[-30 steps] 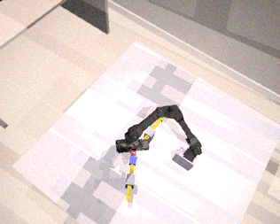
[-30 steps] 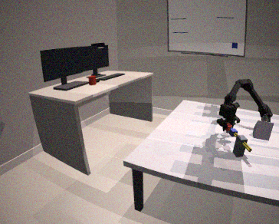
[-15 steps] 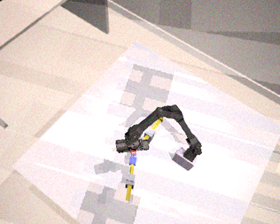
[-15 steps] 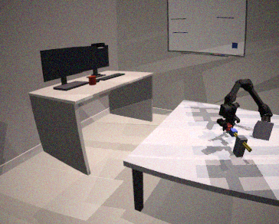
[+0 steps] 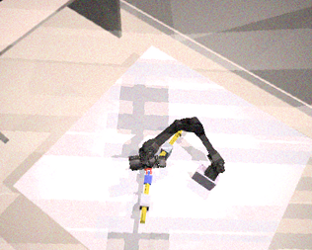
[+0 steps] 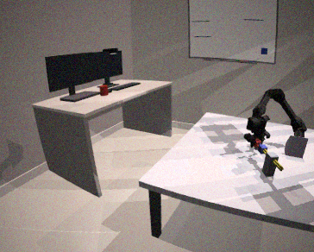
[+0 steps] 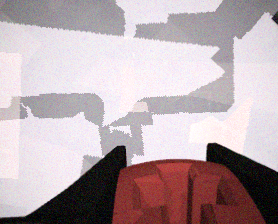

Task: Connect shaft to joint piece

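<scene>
My gripper point(image 5: 146, 167) point(image 6: 256, 139) point(image 7: 165, 152) is shut on the red joint piece point(image 7: 175, 192) point(image 5: 146, 170) point(image 6: 258, 142), which fills the space between the two black fingers in the wrist view. The joint piece sits on the end of a yellow fixed shaft point(image 5: 174, 139) that runs down away from the arm. Just below the joint is the blue tip point(image 5: 148, 179) point(image 6: 263, 148) of this fixed shaft point(image 5: 143, 212) point(image 6: 276, 164), which passes through a pale block point(image 5: 145, 199) point(image 6: 270, 165). The second shaft's own block shows beside the arm.
The arm's base point(image 5: 204, 180) point(image 6: 296, 147) stands to the right on the white table point(image 5: 242, 219) point(image 6: 207, 173). A desk point(image 6: 86, 108) with monitors, keyboard and a red mug point(image 6: 103, 90) stands apart to the left. A whiteboard point(image 6: 233, 30) hangs on the back wall.
</scene>
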`<action>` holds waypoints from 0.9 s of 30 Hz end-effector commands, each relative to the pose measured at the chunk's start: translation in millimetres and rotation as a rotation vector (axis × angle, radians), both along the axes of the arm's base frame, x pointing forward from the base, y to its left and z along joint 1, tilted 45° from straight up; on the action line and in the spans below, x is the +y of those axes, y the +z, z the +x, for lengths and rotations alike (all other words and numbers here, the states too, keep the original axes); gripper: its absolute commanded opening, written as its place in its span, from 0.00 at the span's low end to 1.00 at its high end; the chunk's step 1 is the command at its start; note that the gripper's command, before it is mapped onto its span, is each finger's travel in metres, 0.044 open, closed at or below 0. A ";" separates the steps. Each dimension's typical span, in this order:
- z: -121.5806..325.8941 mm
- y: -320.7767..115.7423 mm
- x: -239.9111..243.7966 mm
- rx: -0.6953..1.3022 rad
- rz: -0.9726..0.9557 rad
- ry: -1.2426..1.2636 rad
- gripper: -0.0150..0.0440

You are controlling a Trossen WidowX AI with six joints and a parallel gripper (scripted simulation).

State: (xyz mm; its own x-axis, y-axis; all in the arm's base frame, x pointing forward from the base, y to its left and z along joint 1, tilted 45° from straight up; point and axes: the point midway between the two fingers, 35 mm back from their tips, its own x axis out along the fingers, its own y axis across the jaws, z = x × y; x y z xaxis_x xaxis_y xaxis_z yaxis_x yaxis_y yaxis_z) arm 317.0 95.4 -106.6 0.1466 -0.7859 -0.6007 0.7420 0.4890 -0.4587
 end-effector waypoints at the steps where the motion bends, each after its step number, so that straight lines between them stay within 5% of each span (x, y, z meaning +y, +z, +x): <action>1: 0.3 0.2 -0.2 0.001 -0.003 0.004 0.56; 14: 0.0 0.0 0.0 0.000 0.000 0.000 0.50; 20: 0.0 0.0 0.0 0.000 0.000 0.000 0.25; 27: -0.9 0.3 -0.8 -0.014 0.005 -0.020 0.25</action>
